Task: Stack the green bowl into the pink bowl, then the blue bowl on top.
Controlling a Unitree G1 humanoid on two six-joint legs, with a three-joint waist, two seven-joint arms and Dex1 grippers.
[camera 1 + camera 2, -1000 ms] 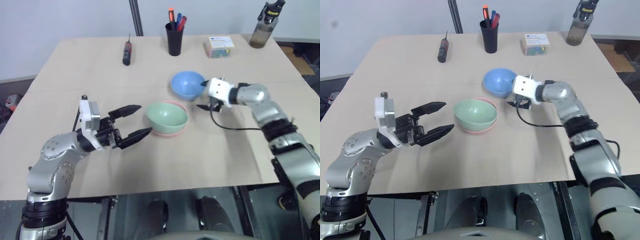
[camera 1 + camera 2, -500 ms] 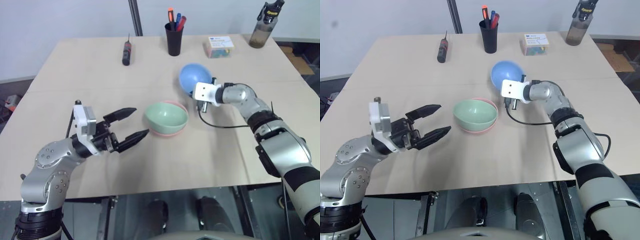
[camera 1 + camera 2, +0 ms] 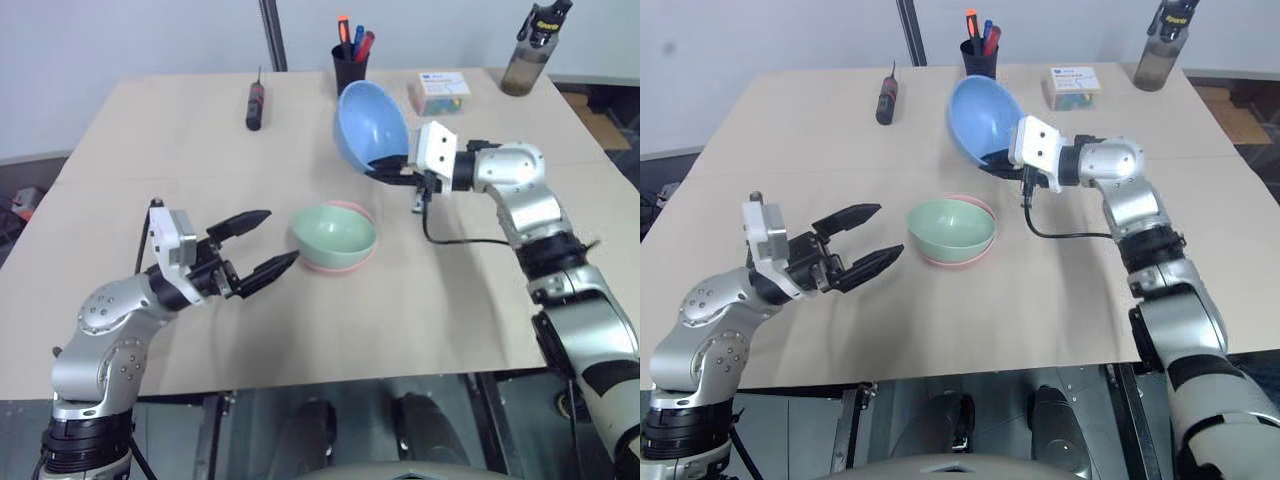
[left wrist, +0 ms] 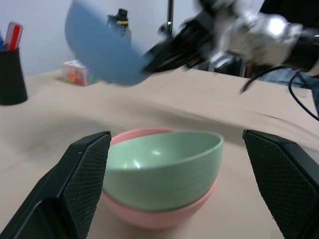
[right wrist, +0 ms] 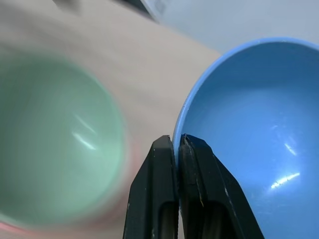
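The green bowl (image 3: 334,233) sits nested inside the pink bowl (image 3: 337,263) at the middle of the table; the left wrist view has the pair close ahead, green bowl (image 4: 162,169) over pink bowl (image 4: 157,214). My right gripper (image 3: 385,168) is shut on the rim of the blue bowl (image 3: 369,124), which hangs tilted in the air behind and to the right of the stack. The right wrist view has its fingers (image 5: 199,191) pinching the blue bowl (image 5: 249,124) at the rim. My left gripper (image 3: 262,243) stands open just left of the stack, apart from it.
A black pen cup (image 3: 349,66), a screwdriver (image 3: 255,104), a small box (image 3: 439,92) and a dark bottle (image 3: 527,50) stand along the table's far side. A black cable (image 3: 462,240) trails from the right wrist over the table.
My right gripper closed on the blue bowl's rim, then lifted it off the table, tilting it and carrying it back and to the left. The left arm stayed put.
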